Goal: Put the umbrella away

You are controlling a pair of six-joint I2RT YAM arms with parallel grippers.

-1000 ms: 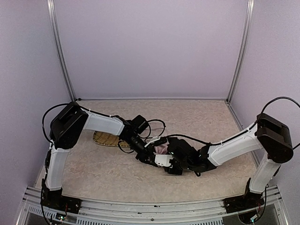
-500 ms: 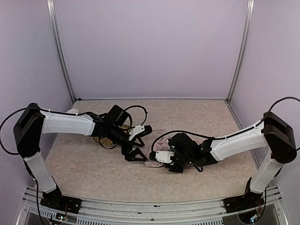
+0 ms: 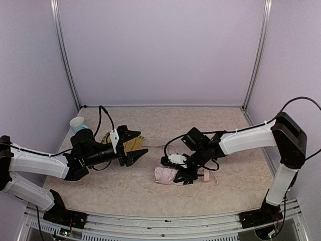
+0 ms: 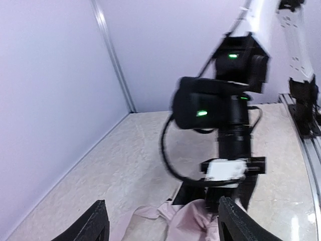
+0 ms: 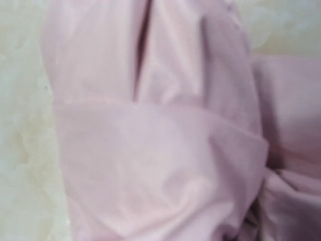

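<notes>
Pale pink fabric marks the umbrella (image 3: pixel 164 175), which lies collapsed into a short, rumpled bundle on the mottled beige desk (image 3: pixel 100 188), near the front and slightly right of centre. Its small pink handle (image 3: pixel 206 176) pokes out on the bundle's right side. The right hand (image 3: pixel 183 173) is lowered onto the umbrella between bundle and handle, touching the cloth. The top view does not show the gap between its fingers, and the right wrist camera sees only creased pink fabric (image 5: pixel 150 140) against a strip of desk, so I cannot tell whether it grips. The left hand (image 3: pixel 145 144) hangs to the left, well apart from the umbrella, with its black fingers (image 4: pixel 98 223) spread wide and nothing between them. It sits over the near end of a woven yellow tray (image 3: pixel 133 144). From the left wrist camera, the right arm (image 4: pixel 225 100) stands over a fold of pink cloth (image 4: pixel 185 223). A small light blue cup (image 3: pixel 76 123) stands by the left wall.
</notes>
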